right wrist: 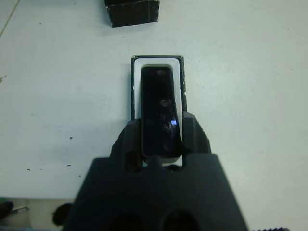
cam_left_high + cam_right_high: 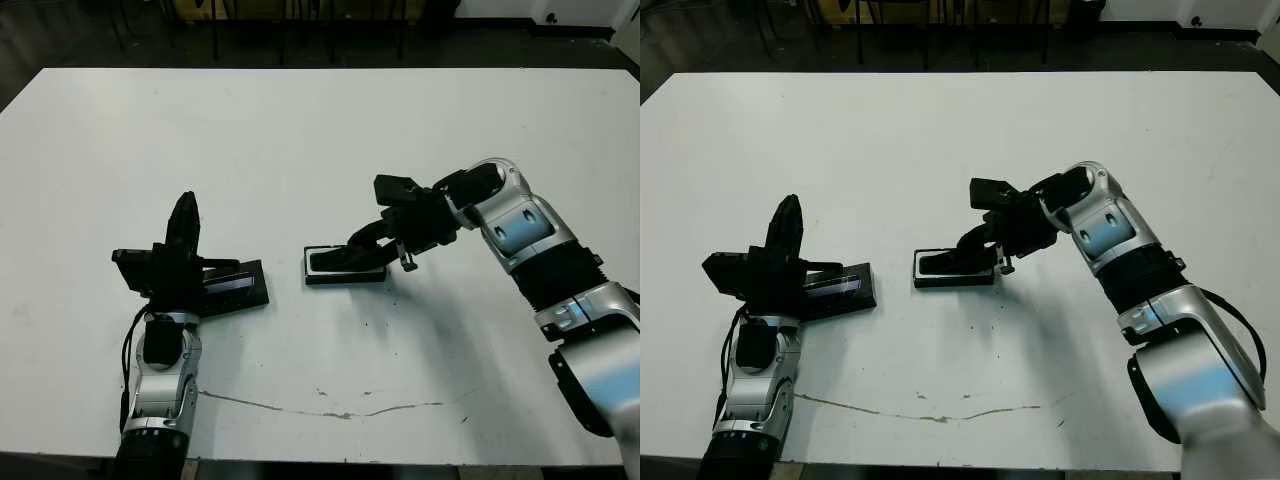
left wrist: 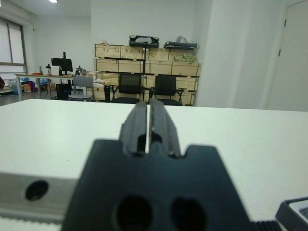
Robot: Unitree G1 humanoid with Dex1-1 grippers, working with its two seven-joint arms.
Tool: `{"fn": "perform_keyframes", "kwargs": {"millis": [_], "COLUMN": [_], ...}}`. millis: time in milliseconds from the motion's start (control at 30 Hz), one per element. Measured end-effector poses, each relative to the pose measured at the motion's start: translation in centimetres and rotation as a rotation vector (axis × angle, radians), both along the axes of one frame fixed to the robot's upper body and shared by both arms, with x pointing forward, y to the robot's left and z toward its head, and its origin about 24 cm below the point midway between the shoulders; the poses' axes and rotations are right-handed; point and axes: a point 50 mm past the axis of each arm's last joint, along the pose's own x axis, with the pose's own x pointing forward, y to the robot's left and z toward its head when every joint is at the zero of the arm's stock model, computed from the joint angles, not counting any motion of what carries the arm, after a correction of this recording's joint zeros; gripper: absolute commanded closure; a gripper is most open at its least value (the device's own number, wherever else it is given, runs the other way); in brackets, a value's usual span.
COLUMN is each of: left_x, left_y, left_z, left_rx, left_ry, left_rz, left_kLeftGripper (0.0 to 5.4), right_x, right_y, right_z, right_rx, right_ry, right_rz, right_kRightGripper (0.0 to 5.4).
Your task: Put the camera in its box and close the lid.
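Camera (image 1: 160,108) sat in the white-lined box (image 1: 136,89) near the middle of the counter (image 2: 320,130), gripped at one end by the right claw (image 1: 161,132), fingers closed on its sides. Lid (image 2: 238,288) lay flat at nine o'clock from the box, just apart. Left claw (image 3: 147,120) stood beside the lid, pointing up, fingers pressed together, holding nothing.

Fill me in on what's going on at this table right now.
The robot's right gripper holds the slim black camera bar over the shallow white-lined black box, with its fingers on either side of the bar. The flat black lid with a silvery strip lies apart on the white table, beside the left gripper, which is shut and holds nothing.
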Motion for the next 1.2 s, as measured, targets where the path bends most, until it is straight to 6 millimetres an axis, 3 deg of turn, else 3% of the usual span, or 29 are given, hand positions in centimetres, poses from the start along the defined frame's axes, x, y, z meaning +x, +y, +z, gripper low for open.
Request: {"fn": "perform_keyframes", "kwargs": {"millis": [267, 467, 600, 900, 1100, 1200], "left_x": [-0.1, -0.1, -0.1, -0.2, -0.1, -0.1], "left_y": [-0.2, -0.2, -0.2, -0.1, -0.1, -0.2], "left_z": [0.0, 0.0, 0.0, 0.0, 0.0, 0.0], "left_rx": [-0.009, -0.008, -0.007, -0.005, -0.002, -0.004], "left_ry": [0.000, 0.000, -0.002, -0.002, -0.002, -0.005], "left_rz": [-0.003, -0.002, -0.002, -0.003, -0.011, -0.012], "left_kLeftGripper": [5.40, 5.40, 5.40, 5.40, 5.40, 5.40], "right_x": [0.0, -0.1, 0.4, 0.8, 0.5, 0.2], "right_y": [0.4, 0.1, -0.4, -3.2, -4.3, -5.4], "right_z": [-0.1, 0.3, 1.6, 5.0, 7.4, 8.4], "right_rx": [-0.009, 0.011, 0.029, 0.068, 0.213, 0.376], "right_ry": [0.000, -0.049, -0.099, -0.203, -0.228, -0.328], "right_rz": [-0.018, 0.087, 0.102, 0.008, -0.049, -0.225], "right_kRightGripper": [4.72, 3.63, 2.95, 1.41, 0.34, 0.02]}}
